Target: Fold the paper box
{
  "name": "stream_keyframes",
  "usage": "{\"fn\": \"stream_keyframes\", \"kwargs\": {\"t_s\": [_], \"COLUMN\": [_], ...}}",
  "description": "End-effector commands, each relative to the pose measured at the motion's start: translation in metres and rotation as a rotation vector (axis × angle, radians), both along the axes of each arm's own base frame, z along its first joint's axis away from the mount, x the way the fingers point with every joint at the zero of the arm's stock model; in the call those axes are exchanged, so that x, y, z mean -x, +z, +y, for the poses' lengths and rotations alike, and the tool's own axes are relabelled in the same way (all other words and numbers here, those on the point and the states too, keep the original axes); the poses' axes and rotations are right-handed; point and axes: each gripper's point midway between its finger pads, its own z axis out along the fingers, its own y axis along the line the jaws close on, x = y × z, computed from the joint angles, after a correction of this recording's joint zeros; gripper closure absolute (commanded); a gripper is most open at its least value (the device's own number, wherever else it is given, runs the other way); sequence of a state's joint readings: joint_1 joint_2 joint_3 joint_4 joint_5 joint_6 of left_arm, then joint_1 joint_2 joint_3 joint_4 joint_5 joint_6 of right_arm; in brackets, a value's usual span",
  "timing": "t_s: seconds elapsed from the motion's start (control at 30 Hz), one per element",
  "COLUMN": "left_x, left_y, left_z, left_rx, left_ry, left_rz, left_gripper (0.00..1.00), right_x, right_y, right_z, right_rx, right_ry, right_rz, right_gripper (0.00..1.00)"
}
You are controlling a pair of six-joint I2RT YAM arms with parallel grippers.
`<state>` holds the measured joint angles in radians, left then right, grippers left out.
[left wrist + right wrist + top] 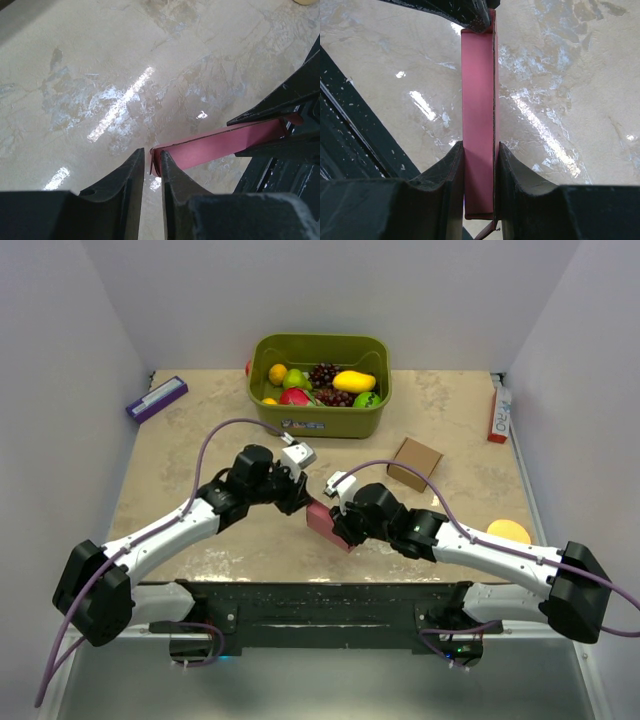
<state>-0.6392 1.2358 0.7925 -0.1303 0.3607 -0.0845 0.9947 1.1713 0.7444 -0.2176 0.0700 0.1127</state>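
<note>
The paper box [322, 520] is a slim pink-red rectangular box held well above the table between both grippers. My right gripper [338, 525] is shut on its near end; in the right wrist view the fingertips [480, 155] squeeze its two broad faces [479, 90], and a small flap hangs loose at the bottom. My left gripper [303, 502] is at the other end. In the left wrist view its tips [152, 162] are almost together with the box's end flap between them, and the box [225, 145] runs off to the right into the right gripper's black fingers [280, 102].
A green bin [320, 422] of fruit stands at the back centre. A small brown cardboard box [414, 462] sits right of centre. A purple box [156, 398] lies back left, a red-white box [498, 410] back right, and a yellow disc [509, 531] lies by the right arm.
</note>
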Motion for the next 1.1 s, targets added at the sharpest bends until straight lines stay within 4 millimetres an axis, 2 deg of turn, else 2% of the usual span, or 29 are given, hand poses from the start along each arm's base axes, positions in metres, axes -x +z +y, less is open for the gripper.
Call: {"fn": "stream_keyframes", "kwargs": {"t_s": [0.0,0.23,0.6,1.07], "left_x": [-0.002,0.004,0.012,0.023], "left_y": [0.007,0.006,-0.010,-0.019], "left_z": [-0.003,-0.007,-0.005,-0.017], "left_rx": [-0.002,0.001,-0.023,0.106], "left_ry": [-0.011,-0.011,0.048,0.128], "left_rz": [-0.044,-0.016,0.068,0.202], "left_gripper": [0.79,1.00,1.00,1.00], "right_x": [-0.008,-0.012,-0.015,-0.016], "right_y": [0.018,0.016,0.008,0.002], "right_z": [0.006,0.002,0.000,-0.002], "right_rx": [-0.035,-0.018,0.014,0.032], "right_ry": [-0.010,-0.036,-0.052,-0.059], "right_rz": [-0.052,-0.066,-0.063,-0.059], "right_gripper": [0.91,0.92,0.93,0.94]}}
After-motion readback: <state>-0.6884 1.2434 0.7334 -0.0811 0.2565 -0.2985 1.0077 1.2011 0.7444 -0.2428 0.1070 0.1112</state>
